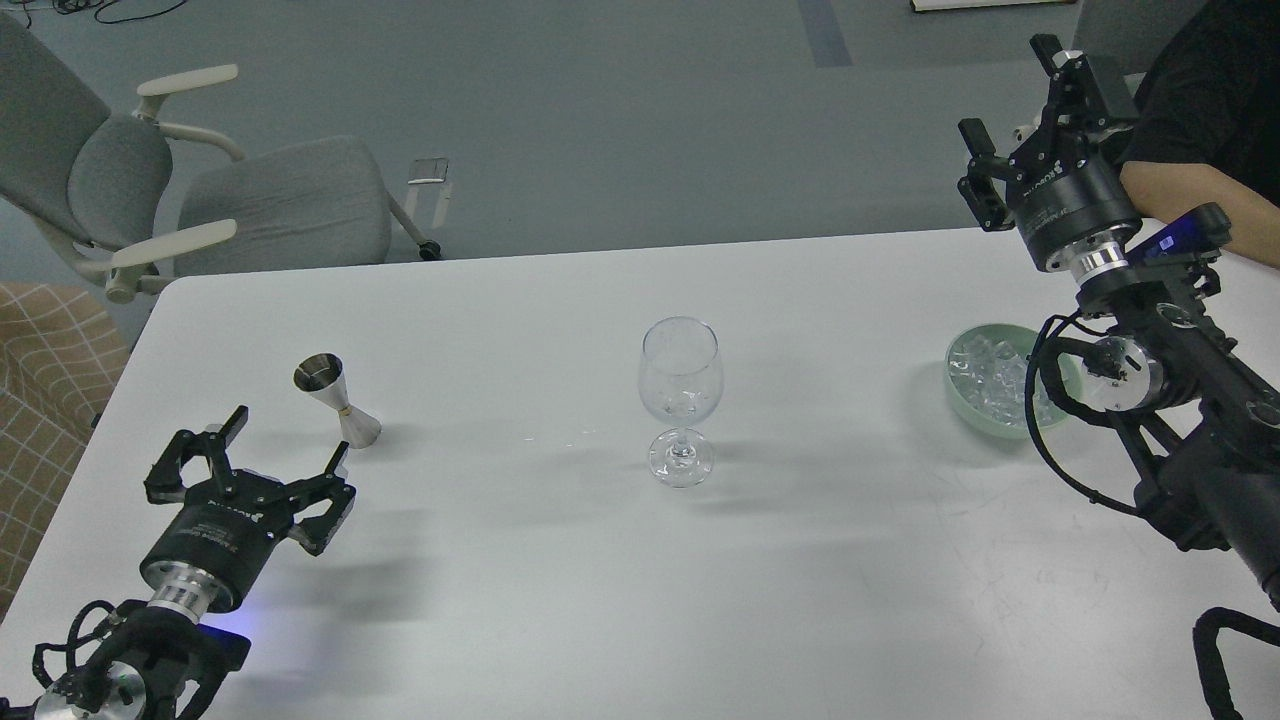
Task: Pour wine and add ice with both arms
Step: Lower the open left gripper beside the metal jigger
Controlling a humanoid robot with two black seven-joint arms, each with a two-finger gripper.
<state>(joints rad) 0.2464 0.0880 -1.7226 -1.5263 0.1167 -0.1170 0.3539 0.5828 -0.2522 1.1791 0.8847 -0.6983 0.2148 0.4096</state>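
A clear stemmed wine glass stands upright at the table's middle. A steel jigger stands at the left; any wine in it cannot be made out. A pale green bowl at the right holds many clear ice chunks. My left gripper is open and empty, low over the table just in front of the jigger. My right gripper is open and empty, raised beyond the table's far right edge, behind the bowl. My right arm's cable partly hides the bowl.
The white table fills the view. A grey office chair stands beyond its far left corner. A person's bare forearm rests at the far right edge, close to my right arm.
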